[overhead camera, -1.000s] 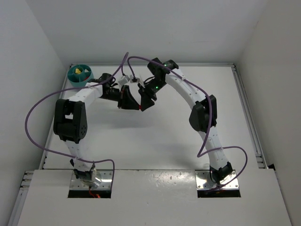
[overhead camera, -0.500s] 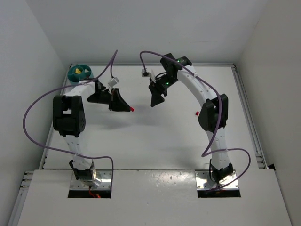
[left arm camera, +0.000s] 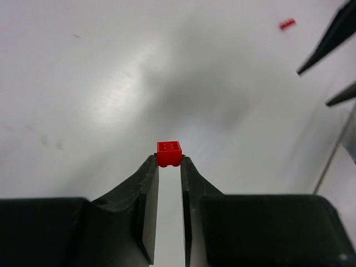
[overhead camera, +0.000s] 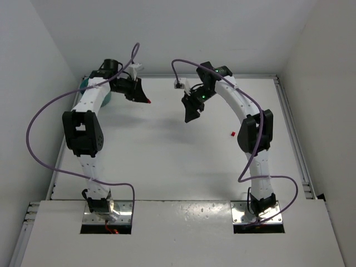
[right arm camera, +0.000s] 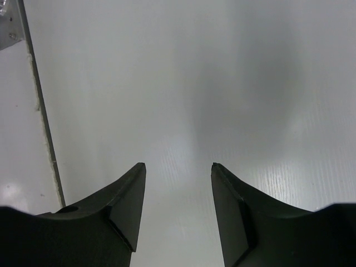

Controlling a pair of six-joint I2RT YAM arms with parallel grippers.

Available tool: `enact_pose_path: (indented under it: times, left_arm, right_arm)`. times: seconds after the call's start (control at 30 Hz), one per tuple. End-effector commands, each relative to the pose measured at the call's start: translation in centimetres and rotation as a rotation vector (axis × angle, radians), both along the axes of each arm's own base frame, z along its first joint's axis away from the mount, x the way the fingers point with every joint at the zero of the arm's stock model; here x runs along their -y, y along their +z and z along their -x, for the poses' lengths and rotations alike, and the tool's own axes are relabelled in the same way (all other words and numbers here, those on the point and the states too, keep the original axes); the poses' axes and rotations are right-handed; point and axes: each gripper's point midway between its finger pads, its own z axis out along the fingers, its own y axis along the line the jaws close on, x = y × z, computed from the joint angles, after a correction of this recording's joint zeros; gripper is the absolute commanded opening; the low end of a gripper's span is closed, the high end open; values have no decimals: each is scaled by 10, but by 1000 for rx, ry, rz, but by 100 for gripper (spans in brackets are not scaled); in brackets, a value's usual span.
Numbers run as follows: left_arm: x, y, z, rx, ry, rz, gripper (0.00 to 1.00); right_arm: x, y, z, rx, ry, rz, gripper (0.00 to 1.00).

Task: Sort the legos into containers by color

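Left end effector: fingers pinched onto a red lego, the brick gripped at the very tips and held over the worktop toward the far left.
Right end effector: fingers spread wide with nothing between them, hanging over bare worktop near the far middle.
Second red lego: lies loose on the worktop at right, just beside the right arm, well apart from both end effectors.
Teal bowl: far-left corner, mostly hidden behind the left arm; compartments cannot be made out. The gripped brick sits near it, to its right.
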Motion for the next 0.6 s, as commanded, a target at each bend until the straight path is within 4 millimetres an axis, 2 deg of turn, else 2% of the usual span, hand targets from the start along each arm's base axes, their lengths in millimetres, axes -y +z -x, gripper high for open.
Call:
enact_pose_path:
  times: [0.0, 0.07, 0.17, 0.23, 0.3, 0.33, 0.37, 0.4, 0.47, 0.5, 0.53, 0.57]
  left_arm:
    - [-42, 42, -53, 69, 298, -56, 0]
    - [-73, 53, -74, 139, 426, -130, 0]
    - [-114, 59, -86, 167, 557, -204, 0]
    - [-140, 56, -88, 153, 648, -246, 0]
    - [-166, 58, -88, 147, 737, -281, 0]
    - [-186, 60, -89, 149, 791, -286, 0]
    - [-196, 56, -87, 131, 821, -288, 0]
    - [-209, 62, -87, 143, 862, -288, 0]
    - [-223, 60, -86, 137, 916, -320, 0]
    - [-238, 60, -83, 124, 963, -319, 0]
    - [-240, 55, -86, 114, 983, -317, 0]
    - [-254, 52, -87, 103, 1032, -334, 0]
  right_arm:
    - [8, 16, -8, 64, -32, 6, 51]
    - [14, 8, -8, 47, -52, 25, 51]
    - [25, 3, -12, 54, -91, 69, 51]
    - [28, -2, -10, 35, -109, 89, 51]
    - [34, -1, -16, 56, -138, 101, 51]
    - [38, -6, -16, 54, -144, 126, 51]
    - [38, -3, -18, 66, -158, 127, 51]
    - [44, -7, -22, 64, -183, 145, 51]
    - [48, -7, -23, 73, -200, 161, 51]
    - [50, -10, -22, 69, -203, 173, 51]
    - [51, -11, -23, 73, -206, 184, 52]
    - [54, -10, -27, 83, -217, 179, 52]
